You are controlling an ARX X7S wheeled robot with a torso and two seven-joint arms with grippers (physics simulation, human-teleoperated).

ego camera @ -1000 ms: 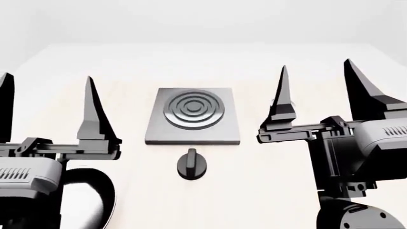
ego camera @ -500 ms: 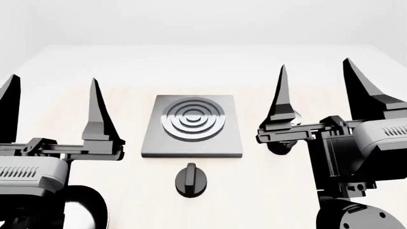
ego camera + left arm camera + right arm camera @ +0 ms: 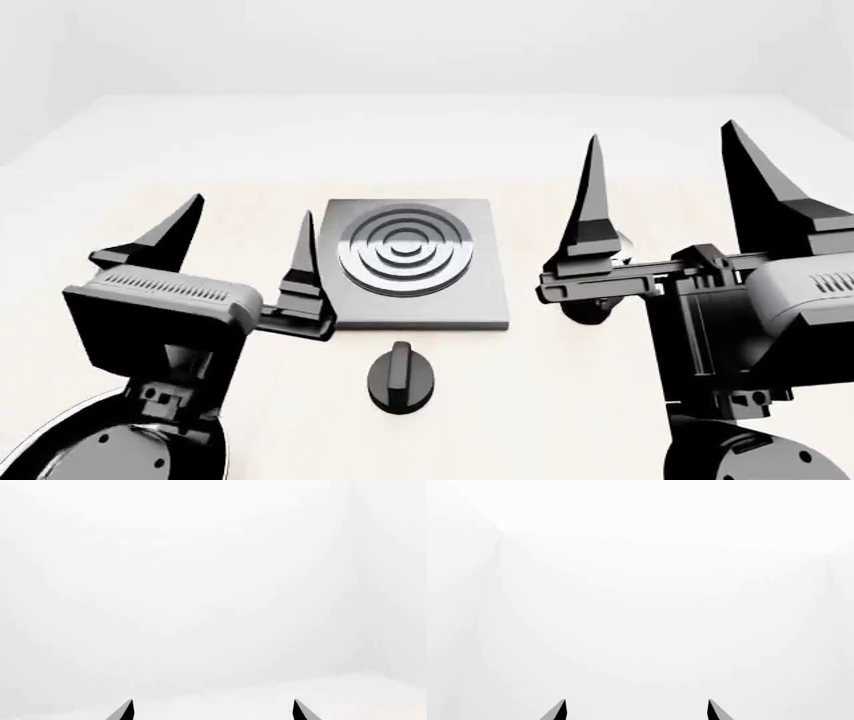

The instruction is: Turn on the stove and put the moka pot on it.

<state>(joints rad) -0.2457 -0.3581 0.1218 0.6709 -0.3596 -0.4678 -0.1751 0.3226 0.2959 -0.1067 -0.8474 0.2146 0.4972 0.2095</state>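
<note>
table [image 3: 561, 420]: pale wood | frying pan [image 3: 47, 440]: black, near-left edge, mostly hidden

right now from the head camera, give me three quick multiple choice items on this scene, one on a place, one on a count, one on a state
1. Where is the knob?
A. on the burner
B. on the near side of the stove
C. behind the stove

2. How many things sit on the burner?
A. none
B. one
C. two

3. What is the left tool doing?
A. clamped on the knob
B. holding a pot
C. open, holding nothing

Answers:
1 B, the knob lies apart from the plate, on its near side.
2 A, the rings are bare.
3 C, its two tips stand spread with only air between them.
</note>
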